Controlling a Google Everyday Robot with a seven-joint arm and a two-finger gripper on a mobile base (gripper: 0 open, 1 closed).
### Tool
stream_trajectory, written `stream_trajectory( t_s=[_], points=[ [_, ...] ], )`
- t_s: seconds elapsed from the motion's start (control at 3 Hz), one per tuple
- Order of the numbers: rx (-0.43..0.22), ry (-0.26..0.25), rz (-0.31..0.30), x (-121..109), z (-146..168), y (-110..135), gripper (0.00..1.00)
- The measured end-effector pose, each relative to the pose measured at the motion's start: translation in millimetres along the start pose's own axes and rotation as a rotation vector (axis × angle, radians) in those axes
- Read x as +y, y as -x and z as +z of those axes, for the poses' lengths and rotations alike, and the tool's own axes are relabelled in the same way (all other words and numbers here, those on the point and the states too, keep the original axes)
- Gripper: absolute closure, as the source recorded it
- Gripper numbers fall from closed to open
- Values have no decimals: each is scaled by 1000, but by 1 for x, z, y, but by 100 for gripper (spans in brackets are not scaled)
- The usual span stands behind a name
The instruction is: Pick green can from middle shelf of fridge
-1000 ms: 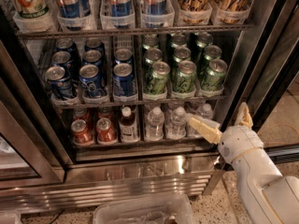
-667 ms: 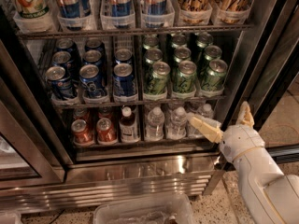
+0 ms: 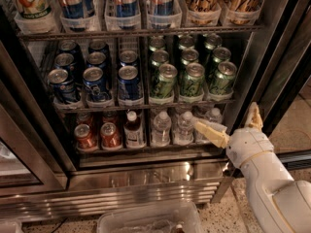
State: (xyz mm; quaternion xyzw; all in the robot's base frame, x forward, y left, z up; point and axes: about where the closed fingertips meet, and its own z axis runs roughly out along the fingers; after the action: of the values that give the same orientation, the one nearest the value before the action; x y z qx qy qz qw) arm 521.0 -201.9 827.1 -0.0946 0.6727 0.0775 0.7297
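On the middle shelf (image 3: 146, 105) of the fridge (image 3: 146, 181), blue cans (image 3: 97, 81) fill the left half and green ones fill 3 lanes on the right. The green can (image 3: 222, 77) at that shelf's front right end stands untouched. Below and right of the shelf, the gripper (image 3: 224, 115) hangs spread wide and empty. Reaching, grasping and lifting all remain.

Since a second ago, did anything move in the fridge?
Nothing visibly changed. The tool stays open and empty, low at the right of the fridge, by the water bottles, below the green cans on the middle shelf. Every can sits where it was.
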Motion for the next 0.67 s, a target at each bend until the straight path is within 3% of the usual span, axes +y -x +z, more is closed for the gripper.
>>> stream_trajectory(
  t_s=[0.67],
  points=[
    [6, -18, -30, 17, 0, 9, 0]
  ],
)
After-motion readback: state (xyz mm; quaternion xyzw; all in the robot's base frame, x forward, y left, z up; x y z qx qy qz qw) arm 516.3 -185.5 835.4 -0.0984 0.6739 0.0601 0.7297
